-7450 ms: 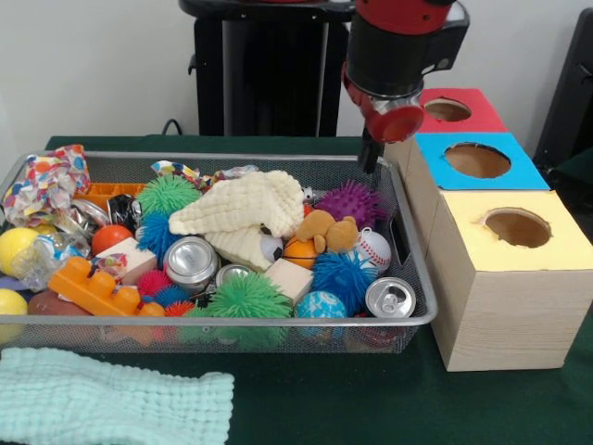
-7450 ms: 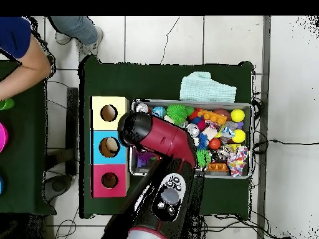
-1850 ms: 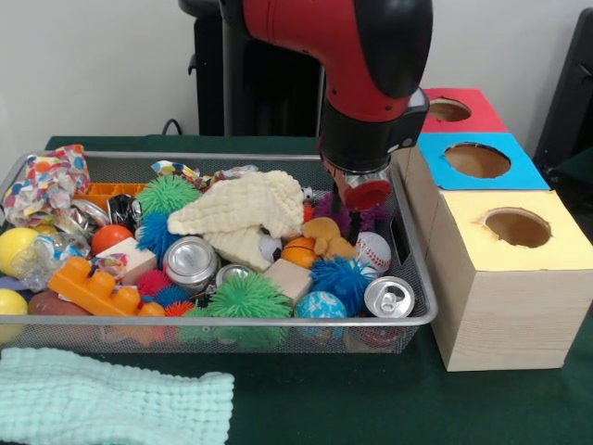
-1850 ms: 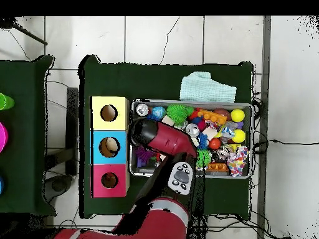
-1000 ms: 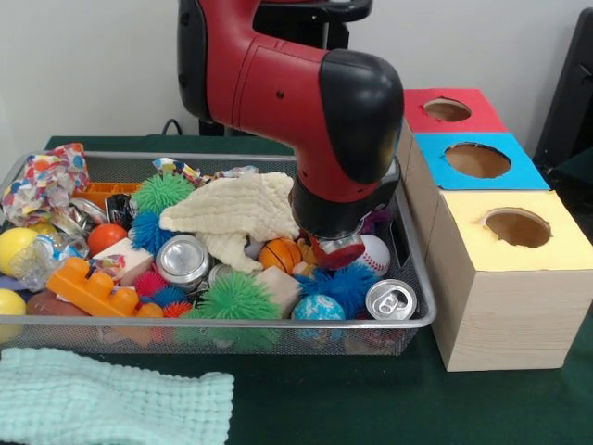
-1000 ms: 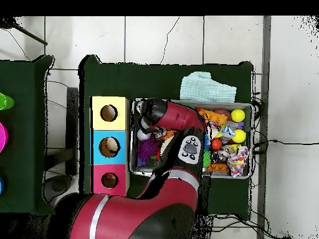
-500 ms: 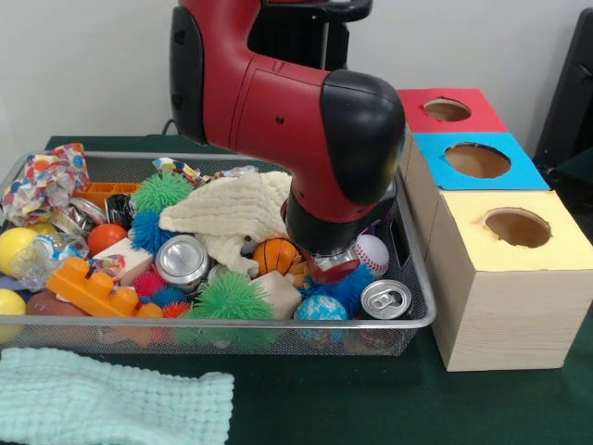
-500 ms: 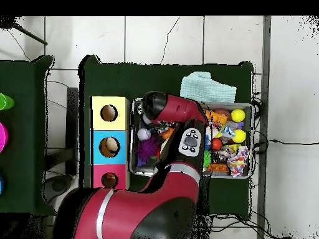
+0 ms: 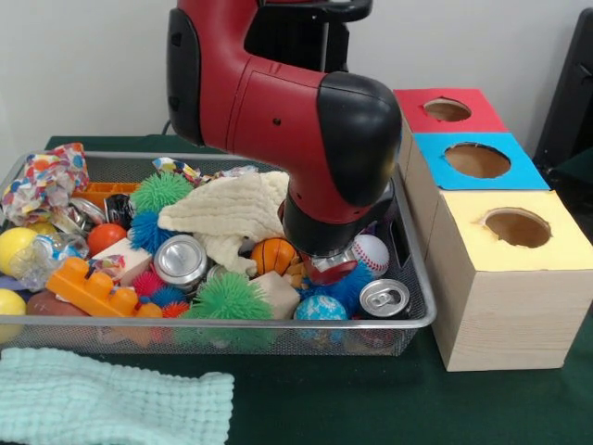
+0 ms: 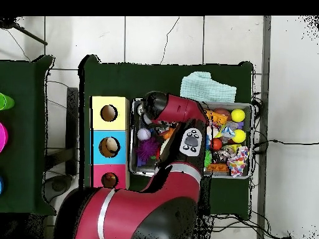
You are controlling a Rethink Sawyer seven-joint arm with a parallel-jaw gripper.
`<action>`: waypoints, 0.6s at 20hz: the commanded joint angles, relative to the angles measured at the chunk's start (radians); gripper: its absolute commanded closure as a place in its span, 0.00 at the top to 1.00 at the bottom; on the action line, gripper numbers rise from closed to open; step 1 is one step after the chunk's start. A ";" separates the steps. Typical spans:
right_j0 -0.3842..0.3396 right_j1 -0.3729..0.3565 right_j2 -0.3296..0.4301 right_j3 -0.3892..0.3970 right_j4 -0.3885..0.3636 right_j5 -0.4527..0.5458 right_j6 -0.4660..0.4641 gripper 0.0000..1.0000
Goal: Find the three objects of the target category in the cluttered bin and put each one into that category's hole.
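My gripper (image 9: 332,269) is buried among toys beside the white baseball (image 9: 372,253) in the wire mesh bin (image 9: 419,278); whether it is clenched, I cannot tell. I should lift straight up, slowly, clear of the cream waffle cloth (image 9: 227,215).

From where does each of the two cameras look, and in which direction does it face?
Front view: sits low across the table, facing the wire bin and three boxes; the red arm comes down into the bin's right part.
Overhead view: sits above, looking straight down; the red arm reaches up from the bottom edge.
Both show the yellow box, the blue box and the mint cloth.
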 commanded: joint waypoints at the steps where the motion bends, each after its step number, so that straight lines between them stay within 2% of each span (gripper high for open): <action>1: -0.078 -0.062 0.091 0.054 -0.073 -0.258 -0.088 0.00; 4: -0.057 -0.216 0.074 0.182 -0.071 -0.211 -0.092 0.00; 6: -0.040 -0.288 0.064 0.236 -0.069 -0.186 -0.087 0.00; 9: -0.017 -0.357 0.042 0.255 -0.077 -0.125 -0.080 0.00; 12: -0.001 -0.394 0.029 0.245 -0.087 -0.061 -0.058 0.00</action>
